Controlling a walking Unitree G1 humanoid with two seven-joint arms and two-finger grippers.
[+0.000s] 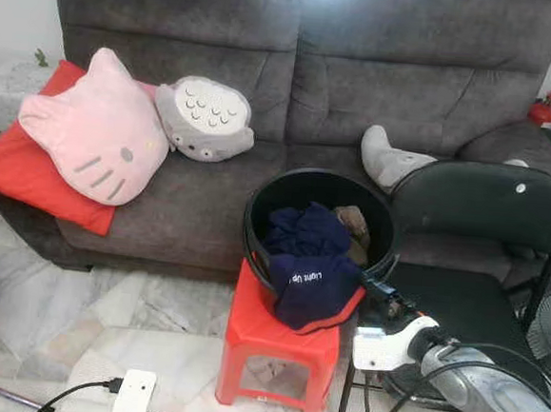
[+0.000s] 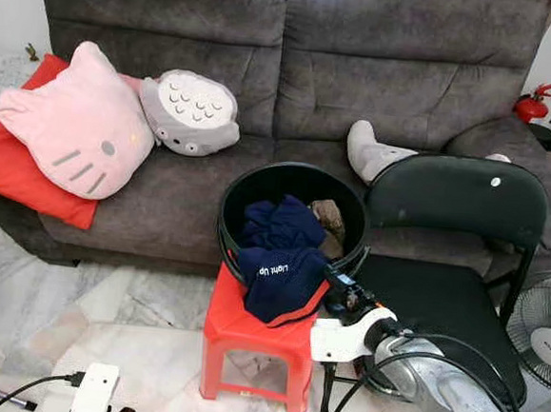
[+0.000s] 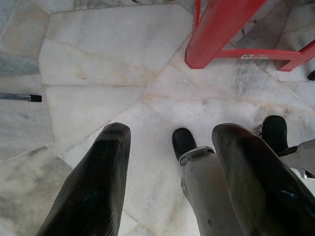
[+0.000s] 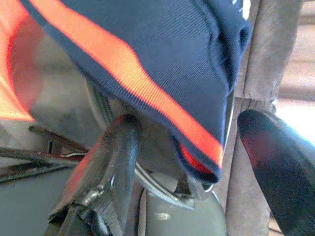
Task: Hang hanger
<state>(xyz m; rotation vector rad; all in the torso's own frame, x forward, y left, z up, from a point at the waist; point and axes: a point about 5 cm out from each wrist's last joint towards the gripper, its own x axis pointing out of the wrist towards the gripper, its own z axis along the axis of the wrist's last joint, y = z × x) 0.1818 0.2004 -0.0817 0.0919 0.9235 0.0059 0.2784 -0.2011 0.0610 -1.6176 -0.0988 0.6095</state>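
A black bucket (image 1: 260,214) stands on a red plastic stool (image 1: 256,333) in front of the sofa. It holds dark clothes, and a navy garment with orange trim (image 1: 309,285) hangs over its front rim. My right gripper (image 1: 377,289) reaches in from the lower right, close to the bucket's right rim. In the right wrist view its fingers (image 4: 115,162) stand open on either side of the garment's orange-edged hem (image 4: 197,157), with the bucket's wall and wire handle just behind. My left gripper (image 3: 170,135) hangs open over the marble floor, near the stool's leg (image 3: 216,34).
A black folding chair (image 1: 476,207) stands right of the stool, behind my right arm. Behind it is a grey sofa (image 1: 361,89) with a pink cat cushion (image 1: 100,130), a grey cushion and a red pillow. A fan (image 2: 543,342) is at far right. A white device with a cable (image 1: 132,395) sits on my left wrist.
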